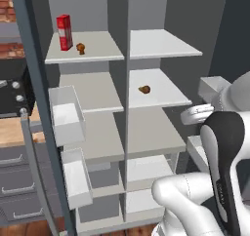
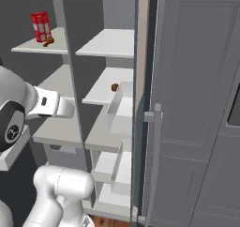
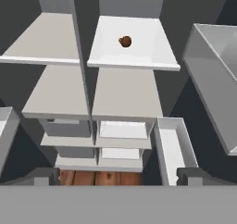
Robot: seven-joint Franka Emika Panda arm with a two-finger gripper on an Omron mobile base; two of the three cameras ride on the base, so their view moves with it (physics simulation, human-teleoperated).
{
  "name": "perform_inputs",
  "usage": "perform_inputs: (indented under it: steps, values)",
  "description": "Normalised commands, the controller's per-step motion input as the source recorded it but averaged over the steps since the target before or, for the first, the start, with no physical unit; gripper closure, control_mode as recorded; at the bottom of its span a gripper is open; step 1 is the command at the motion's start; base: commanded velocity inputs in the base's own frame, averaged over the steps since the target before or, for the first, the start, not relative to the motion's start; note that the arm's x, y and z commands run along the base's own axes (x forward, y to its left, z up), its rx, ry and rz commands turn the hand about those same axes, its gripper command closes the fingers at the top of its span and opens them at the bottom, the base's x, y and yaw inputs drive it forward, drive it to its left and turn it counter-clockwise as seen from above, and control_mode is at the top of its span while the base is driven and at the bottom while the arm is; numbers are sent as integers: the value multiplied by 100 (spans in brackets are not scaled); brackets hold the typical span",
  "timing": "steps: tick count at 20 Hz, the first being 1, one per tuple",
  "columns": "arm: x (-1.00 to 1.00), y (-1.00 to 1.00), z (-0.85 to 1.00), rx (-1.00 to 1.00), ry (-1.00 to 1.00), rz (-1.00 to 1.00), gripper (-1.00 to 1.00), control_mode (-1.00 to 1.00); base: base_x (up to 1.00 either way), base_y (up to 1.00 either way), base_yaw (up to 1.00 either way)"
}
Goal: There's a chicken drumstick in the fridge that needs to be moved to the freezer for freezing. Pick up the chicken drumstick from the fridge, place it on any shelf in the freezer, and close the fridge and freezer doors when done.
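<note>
The pincer [image 3: 118,177] stands fully released. In the hand view its two dark fingertips [image 3: 42,177] rise far apart at the bottom, with nothing between them and nothing touching either one. It hangs in the air in front of the open unit, well short of the shelves, facing into the right-hand section.

The chicken drumstick [image 3: 125,41] is a tiny rounded lump, orange-brown with a darker patch on one side. At this size its thin end is hard to make out. It lies alone on a light-grey shelf [image 3: 139,52] in the fridge [image 1: 161,49], the right-hand section of the slate-blue unit, toward the back of the board and nearer the central divider than the outer wall. In the left base view the same drumstick [image 1: 144,89] sits on the second shelf from the top [image 1: 166,96]. In the right base view it [image 2: 114,87] shows as a small dark spot just behind a clear door bin [image 2: 119,111].

The left-hand section, the freezer [image 1: 88,88], holds a red carton [image 1: 64,32] standing upright on its top shelf, with another small brown lump [image 1: 80,48] just beside it. Both doors stand open: the left door [image 1: 34,84] carries clear bins [image 1: 66,115] on its inner face, and the right door [image 2: 139,80] is seen nearly edge-on.
</note>
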Motion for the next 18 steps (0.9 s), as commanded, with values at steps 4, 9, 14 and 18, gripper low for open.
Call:
perform_inputs:
  steps: [4, 9, 14, 18]
  values:
    - [0, 0, 0, 0, 0, 0, -100, 100, -46, 56, 0]
    - [0, 0, 0, 0, 0, 0, -100, 100, -7, 45, 0]
    - [0, 0, 0, 0, 0, 0, -100, 100, -8, 0, 0]
    - [0, 0, 0, 0, 0, 0, -100, 100, -60, -1, 0]
